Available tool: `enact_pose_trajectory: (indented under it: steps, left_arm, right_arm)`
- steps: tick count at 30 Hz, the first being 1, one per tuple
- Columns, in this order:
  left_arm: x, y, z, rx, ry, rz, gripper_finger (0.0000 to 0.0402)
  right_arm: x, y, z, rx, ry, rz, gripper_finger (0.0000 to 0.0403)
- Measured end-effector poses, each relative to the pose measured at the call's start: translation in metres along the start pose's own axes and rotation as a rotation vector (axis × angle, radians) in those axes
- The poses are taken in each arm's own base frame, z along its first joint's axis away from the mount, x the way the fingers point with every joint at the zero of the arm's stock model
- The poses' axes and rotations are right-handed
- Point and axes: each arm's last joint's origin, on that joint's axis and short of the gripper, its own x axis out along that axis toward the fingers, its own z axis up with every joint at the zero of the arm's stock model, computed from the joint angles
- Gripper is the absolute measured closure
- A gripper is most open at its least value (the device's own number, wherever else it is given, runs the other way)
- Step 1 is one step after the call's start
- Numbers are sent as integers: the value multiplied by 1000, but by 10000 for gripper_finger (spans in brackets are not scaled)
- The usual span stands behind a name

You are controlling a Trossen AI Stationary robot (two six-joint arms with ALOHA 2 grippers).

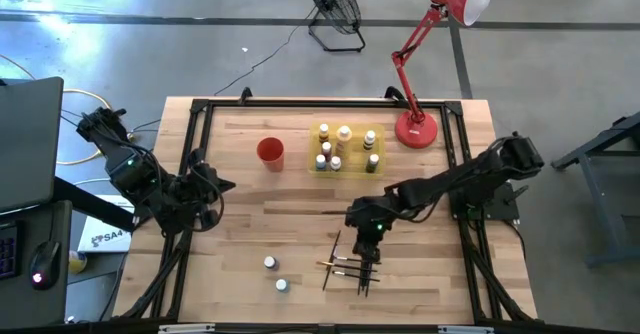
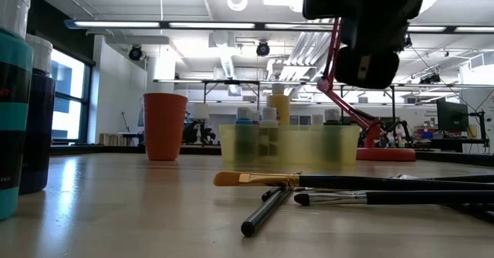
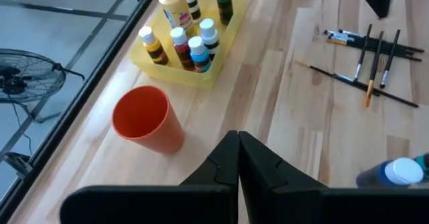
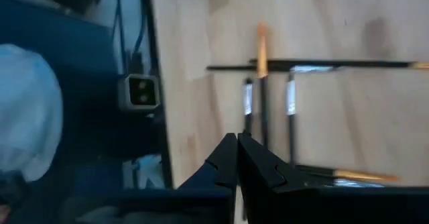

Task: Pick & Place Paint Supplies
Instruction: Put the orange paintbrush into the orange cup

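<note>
From above, the right gripper (image 1: 366, 242) hovers over the table (image 1: 300, 224) right at the scattered paintbrushes (image 1: 350, 266), which lie just past its tip toward the near edge — some with long axes running across the table, others angled steeply. The left gripper (image 1: 205, 192) waits well apart at the left rail, so the right arm is plainly the nearer; 2 loose bottles (image 1: 275, 274) sit between the arms near the front edge, and the yellow tray (image 1: 347, 148) of bottles stands beyond the right gripper beside the red cup (image 1: 270, 152). At table height, the right arm hangs above the brushes (image 2: 340, 187), not touching them. In the left wrist view, the left gripper (image 3: 238, 158) is clenched empty, the cup (image 3: 146, 120) just ahead. In the right wrist view, the right gripper (image 4: 237, 158) is pinched closed on nothing — the brushes (image 4: 268, 103) lie directly ahead, several handles in line with its reach, so I judge it must release before descending.
</note>
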Motion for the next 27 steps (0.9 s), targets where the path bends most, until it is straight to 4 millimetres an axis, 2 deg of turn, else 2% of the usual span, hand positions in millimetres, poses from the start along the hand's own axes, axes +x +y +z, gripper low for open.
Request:
enact_pose_trajectory:
  steps: [8, 10, 14, 21, 27]
  left_arm:
    - [0, 0, 1, 1, -25, 17, 400]
    - [0, 0, 1, 2, -31, 23, 400]
    - [0, 1, 1, 5, -34, 30, 400]
    - [0, 1, 1, 12, -30, 35, 400]
    - [0, 2, 0, 17, -26, 37, 400]
  right_arm:
    - [0, 4, 3, -30, -15, 58, 400]
    - [0, 6, 4, 2, -50, 20, 400]
    - [-1, 26, 2, -62, -113, -59, 400]
    - [-10, 59, -1, -90, -124, -143, 400]
    - [-8, 74, -11, -111, -161, -186, 400]
